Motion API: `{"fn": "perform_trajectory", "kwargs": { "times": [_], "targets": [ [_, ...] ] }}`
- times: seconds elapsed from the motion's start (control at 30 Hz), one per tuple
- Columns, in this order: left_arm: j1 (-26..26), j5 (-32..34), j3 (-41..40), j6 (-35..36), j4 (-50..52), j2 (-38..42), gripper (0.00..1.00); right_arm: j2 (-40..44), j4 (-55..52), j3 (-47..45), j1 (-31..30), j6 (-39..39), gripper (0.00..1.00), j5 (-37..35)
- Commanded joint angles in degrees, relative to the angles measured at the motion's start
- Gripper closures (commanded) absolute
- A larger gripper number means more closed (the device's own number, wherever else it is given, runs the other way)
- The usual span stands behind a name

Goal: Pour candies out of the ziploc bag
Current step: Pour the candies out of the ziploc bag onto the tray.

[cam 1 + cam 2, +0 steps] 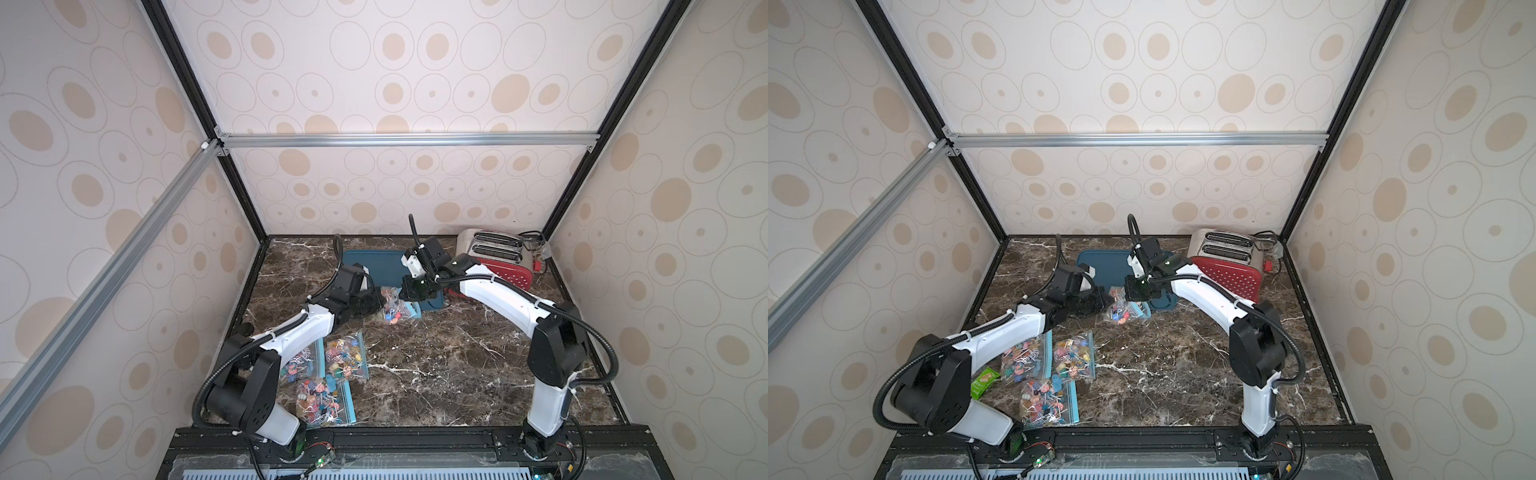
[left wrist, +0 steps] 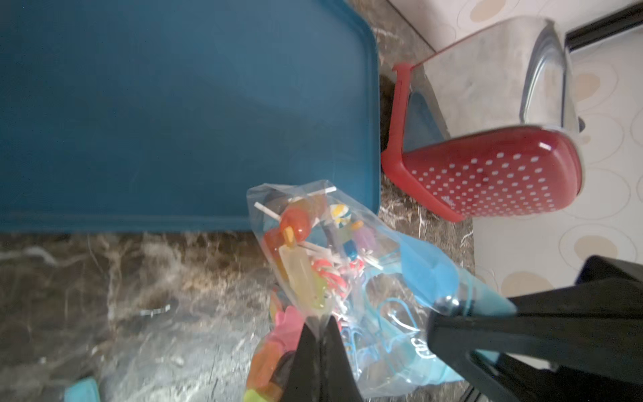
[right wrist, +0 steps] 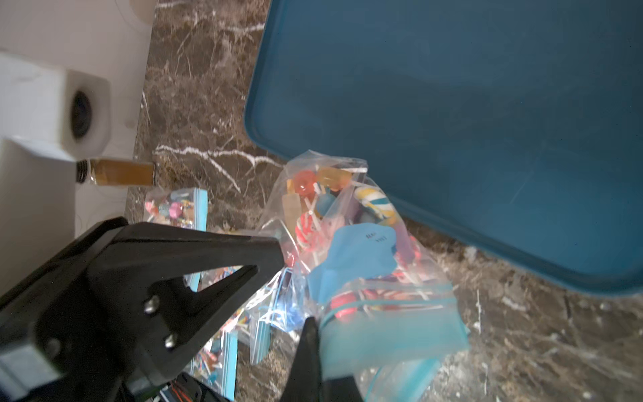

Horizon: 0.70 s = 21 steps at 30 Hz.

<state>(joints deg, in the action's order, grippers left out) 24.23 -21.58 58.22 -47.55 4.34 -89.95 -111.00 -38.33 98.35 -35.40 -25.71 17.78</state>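
Hanging between the two arms, the ziploc bag sits just off the near edge of the blue tray, over the marble table. Whether its belly touches the stone I cannot tell. The candies, little lollipops on white sticks, are all inside, bunched together in the clear part, and none lies on the tray.

The left gripper has its jaws pressed together on a fold of clear plastic at one side of the bag. The right gripper pinches the crumpled blue zip strip at the other side, its jaws likewise tight on the film. Held from two sides like that, the bag looks to me as if it is being readied for opening or tipping. The tray, so close by, is the likely place for the sweets to land. I cannot make out whether the zip is parted.

Nearer the arm bases three other bags of candy lie flat, well apart from this one. A red toaster stands beyond the tray in the far corner.
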Motion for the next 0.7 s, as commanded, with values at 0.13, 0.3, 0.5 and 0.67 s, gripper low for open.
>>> {"fn": "perform_trajectory", "kwargs": {
  "times": [0.13,0.3,0.5,0.67],
  "targets": [
    [-3.7,-4.1,14.2,5.1,-0.3,-12.1,1.0,-12.6,-7.0,18.0,4.3,4.5,1.0,1.9],
    [-5.2,-5.7,23.5,5.7,0.0,-22.2,1.0,-21.8,-9.3,28.3,7.2,4.5,1.0,3.2],
    [-5.6,-7.0,32.5,5.8,0.9,-29.8,1.0,-28.2,-9.3,35.0,9.4,3.3,1.0,4.7],
    [-5.6,-7.6,35.6,6.1,1.6,-30.8,1.0,-28.4,-8.4,33.8,9.8,2.7,1.0,4.8]
  ]
}}
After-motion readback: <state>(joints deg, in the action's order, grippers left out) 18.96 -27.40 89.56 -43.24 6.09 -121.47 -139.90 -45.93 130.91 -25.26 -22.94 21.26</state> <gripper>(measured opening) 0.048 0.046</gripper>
